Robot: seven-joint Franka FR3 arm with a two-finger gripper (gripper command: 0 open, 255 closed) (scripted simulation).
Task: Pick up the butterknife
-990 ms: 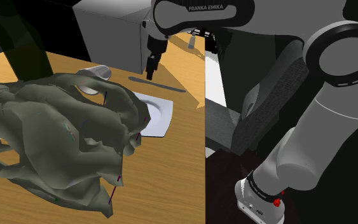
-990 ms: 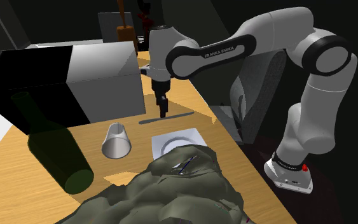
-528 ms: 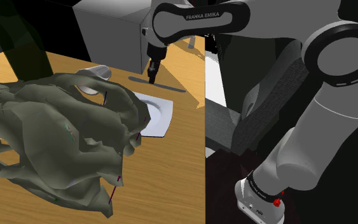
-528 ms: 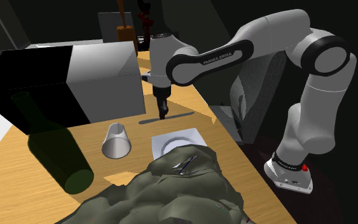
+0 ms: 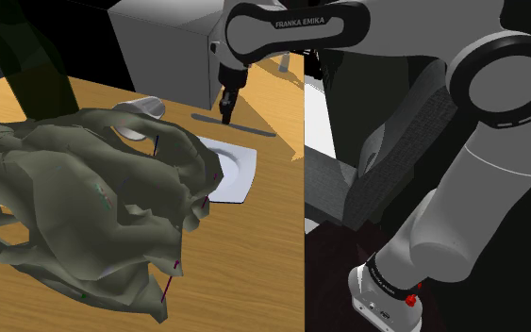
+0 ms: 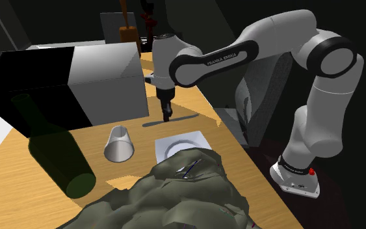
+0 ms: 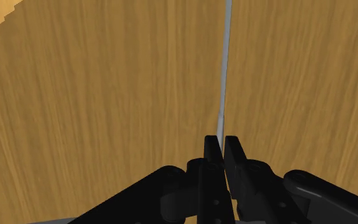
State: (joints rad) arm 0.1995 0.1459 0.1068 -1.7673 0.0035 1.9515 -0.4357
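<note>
Wrist view: butterknife (image 7: 224, 70) runs out of frame away from the tool (image 7: 223, 143), and its near end is buried between the pinched fingers (image 7: 211, 151), so neither end shows. Shoulder view: grey-green lumpy mass (image 5: 84, 203) is cropped by the left edge and covers part of the white plate (image 5: 238, 174) and the cup (image 5: 150, 104); dark bottle (image 5: 32, 57) is cropped at the top. Second exterior view: same mass runs off the bottom edge and overlaps the plate's near edge.

Butterknife (image 5: 254, 129): grey, slim, straight, unmarked.
Lay full-length on the wooden tabletop (image 7: 75, 95), not lifted; clasped partway along its length between the closed-in fingers of the black gripper (image 7: 223, 143).
</note>
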